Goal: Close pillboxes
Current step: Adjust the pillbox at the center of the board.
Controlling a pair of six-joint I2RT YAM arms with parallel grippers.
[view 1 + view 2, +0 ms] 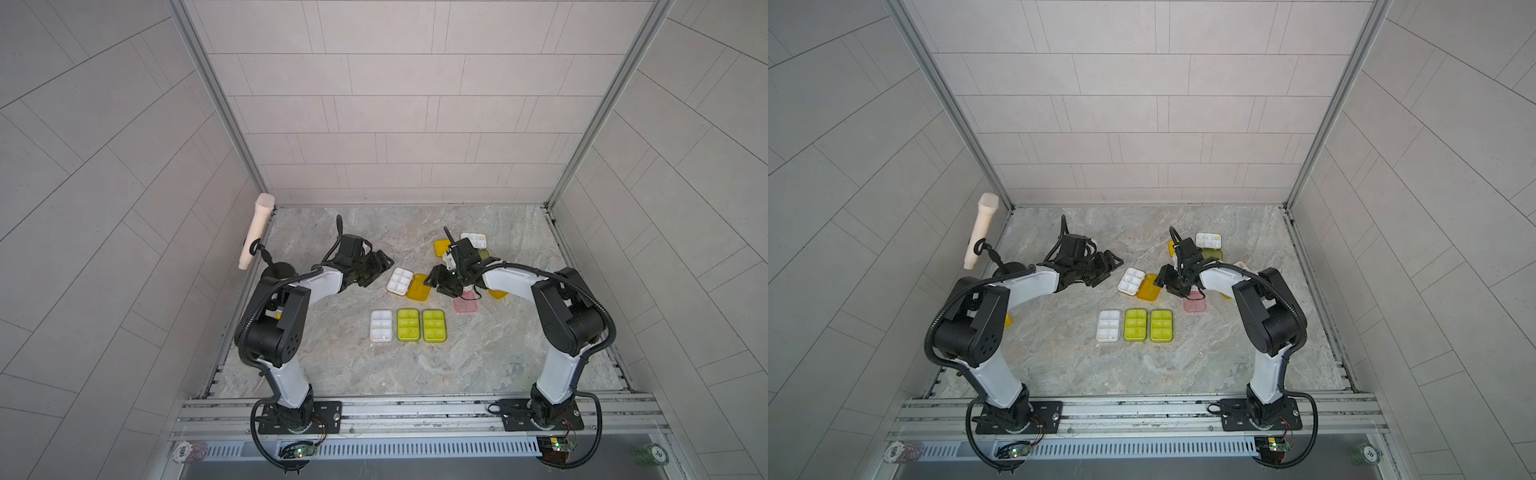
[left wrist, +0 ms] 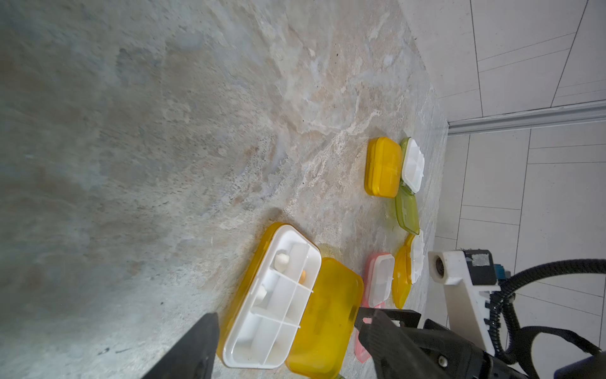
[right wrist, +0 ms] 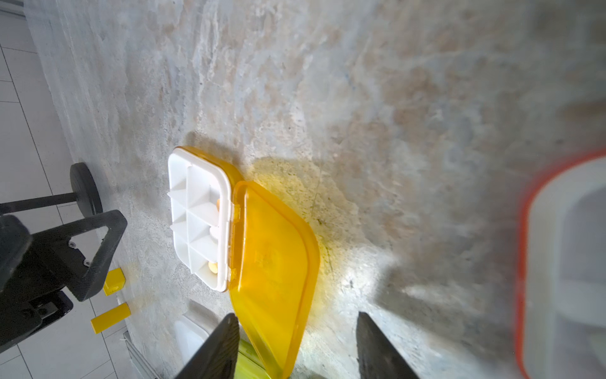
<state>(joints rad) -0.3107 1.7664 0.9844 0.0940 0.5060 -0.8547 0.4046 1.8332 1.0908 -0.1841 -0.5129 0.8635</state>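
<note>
In both top views three shut pillboxes stand in a row at lower centre of the bench [image 1: 332, 365]: a clear pillbox [image 1: 381, 326] and two yellow-green pillboxes [image 1: 408, 325] [image 1: 434, 326]. Just above them the orange pillbox [image 1: 401, 281] lies open, its lid [image 1: 418, 287] spread to the right of the white tray. The left arm [image 1: 328, 278] reaches in from the left. The left jaws stand parted and empty, near the tray but apart from it. The right arm [image 1: 511, 280] comes from the right, and the right jaws are low beside the orange lid, above a pink pillbox [image 1: 466, 304]. An open white-tray pillbox [image 1: 473, 240] sits at upper right behind that arm.

In the left wrist view the open orange pillbox fills the lower centre, with pills in some compartments. One black jaw shows at the bottom edge, left of it. A shut orange case [image 2: 383, 167] lies at centre right.

In the right wrist view the right jaws rise from the bottom edge, well apart and gripping nothing. The orange lid's near corner shows in the gap between them. The pink pillbox is a blur at the right edge.
</note>
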